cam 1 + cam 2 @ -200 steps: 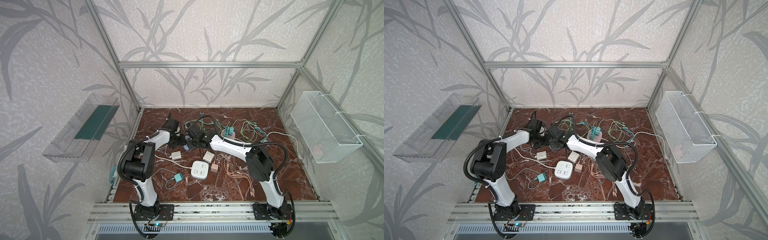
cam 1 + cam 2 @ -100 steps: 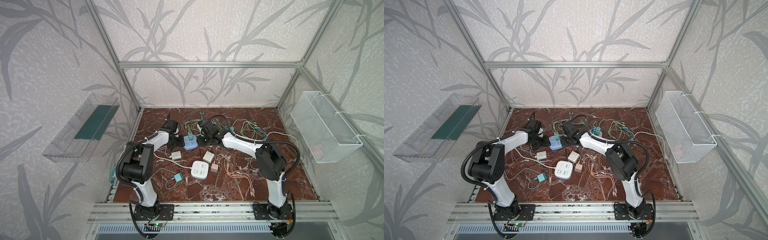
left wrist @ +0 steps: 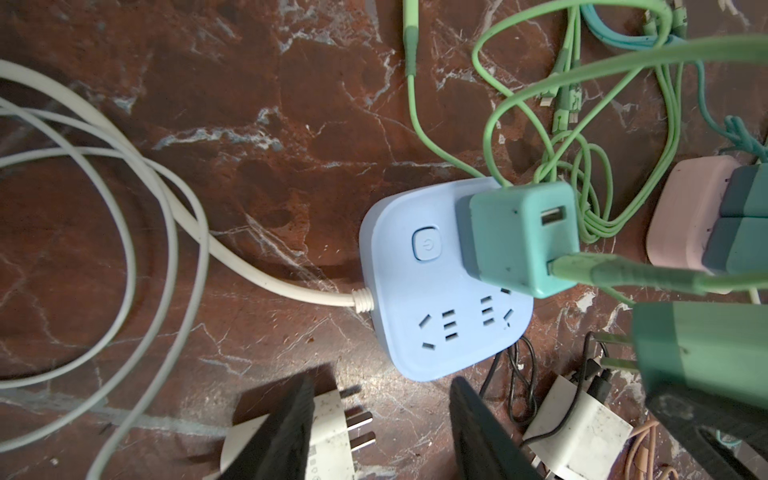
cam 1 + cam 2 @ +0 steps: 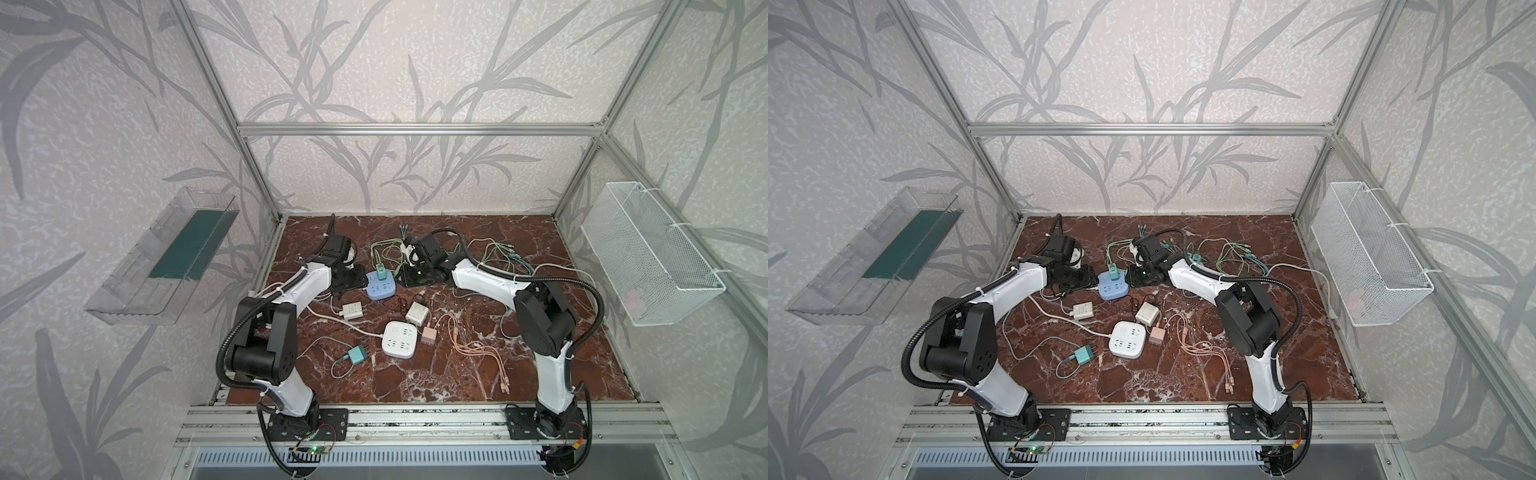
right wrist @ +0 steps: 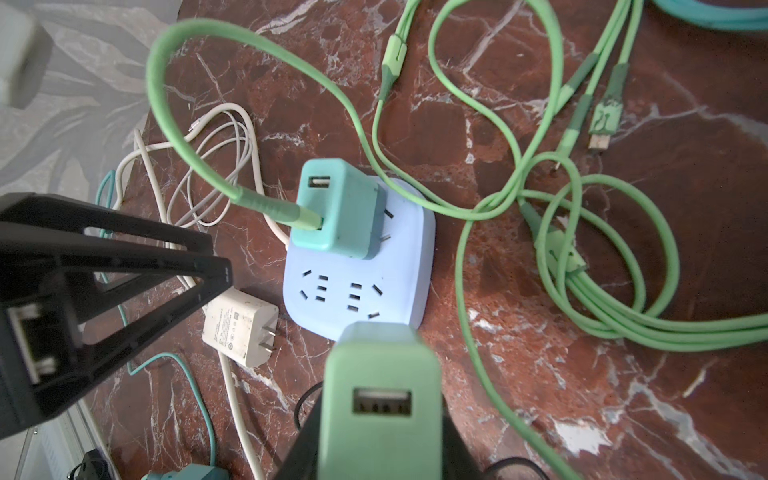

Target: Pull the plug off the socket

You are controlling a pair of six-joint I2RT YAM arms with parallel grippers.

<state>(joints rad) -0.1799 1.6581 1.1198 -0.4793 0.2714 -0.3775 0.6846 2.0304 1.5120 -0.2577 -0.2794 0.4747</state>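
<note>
Item: green plug (image 5: 380, 365), prongs bare and clear of the blue socket (image 5: 409, 266), clamped in the right gripper (image 5: 381, 432) just beside it; left gripper (image 3: 382, 399) part-spread, empty, at the socket's edge; teal plug (image 5: 336, 212) not yet pulled, so probably next: set this one aside, brace the socket.

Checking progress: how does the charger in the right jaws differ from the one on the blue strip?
The held charger is free of the blue power strip, prongs bare; the seated charger is plugged in. The seated charger carries a green cable; the held charger's visible port is empty. Both are small greenish USB cubes.
</note>
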